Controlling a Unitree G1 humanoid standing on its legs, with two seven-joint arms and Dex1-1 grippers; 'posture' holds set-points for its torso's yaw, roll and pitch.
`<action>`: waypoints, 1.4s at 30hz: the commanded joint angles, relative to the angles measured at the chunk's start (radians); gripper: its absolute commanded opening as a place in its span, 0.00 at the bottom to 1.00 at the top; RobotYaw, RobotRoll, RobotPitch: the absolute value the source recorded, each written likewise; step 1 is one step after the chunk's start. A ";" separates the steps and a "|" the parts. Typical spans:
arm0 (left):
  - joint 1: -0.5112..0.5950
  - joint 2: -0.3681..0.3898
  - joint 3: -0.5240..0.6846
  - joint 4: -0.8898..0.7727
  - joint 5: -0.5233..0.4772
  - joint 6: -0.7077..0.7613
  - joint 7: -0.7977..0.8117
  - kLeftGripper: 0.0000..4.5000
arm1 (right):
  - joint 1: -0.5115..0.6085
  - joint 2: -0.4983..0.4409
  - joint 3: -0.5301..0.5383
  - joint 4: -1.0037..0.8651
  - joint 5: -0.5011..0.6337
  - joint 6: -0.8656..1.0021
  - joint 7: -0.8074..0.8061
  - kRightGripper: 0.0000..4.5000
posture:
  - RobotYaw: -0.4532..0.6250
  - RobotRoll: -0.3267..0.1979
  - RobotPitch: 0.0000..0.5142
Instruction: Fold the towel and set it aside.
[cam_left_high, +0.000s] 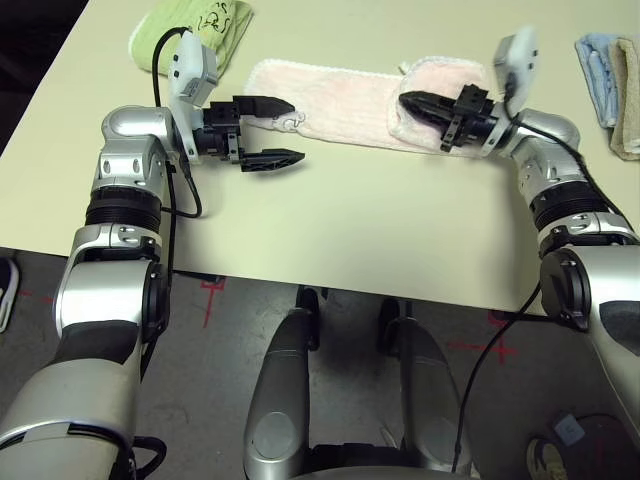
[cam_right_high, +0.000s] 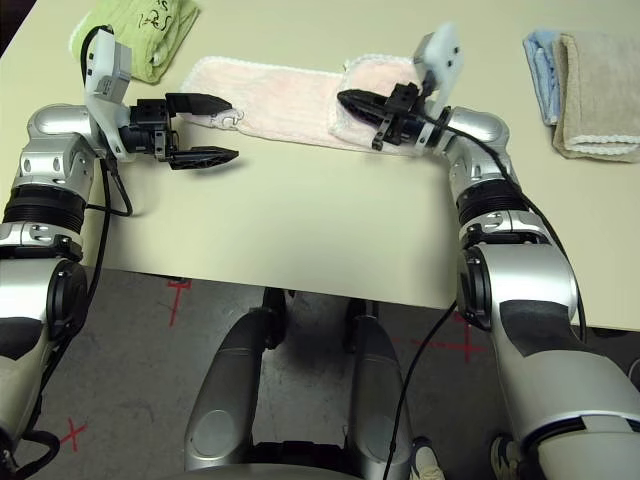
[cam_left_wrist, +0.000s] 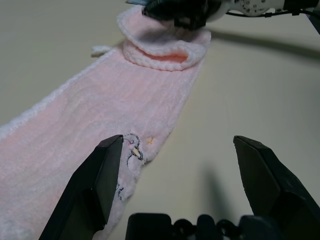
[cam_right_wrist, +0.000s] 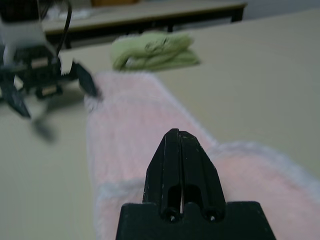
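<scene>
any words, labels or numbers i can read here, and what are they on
No text can be read in these pictures.
Green towel: black print, too small to read as words.
Pink towel: a small stitched motif near the open left tool, a picture, no letters.
Floor: red cross marks, signs only, no writing.

From the head we look down over the bench (cam_left_high: 330, 230); each wrist camera looks close along the towel (cam_left_wrist: 100, 115), probably toward the opposite claw.
</scene>
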 joint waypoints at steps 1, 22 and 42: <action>0.022 0.001 -0.001 -0.005 -0.005 -0.007 -0.004 1.00 | -0.009 -0.020 -0.013 0.001 -0.012 0.019 -0.094 0.01 | 0.47 0.62 0.85; 0.046 0.010 0.002 -0.042 -0.006 0.010 0.021 1.00 | 0.058 -0.011 -0.065 -0.061 0.059 0.067 -0.120 0.01 | 0.48 0.62 0.84; 0.005 0.028 -0.001 0.026 0.002 -0.021 0.016 1.00 | 0.346 -0.358 0.042 -0.310 0.114 0.085 0.395 0.01 | 0.45 0.62 0.85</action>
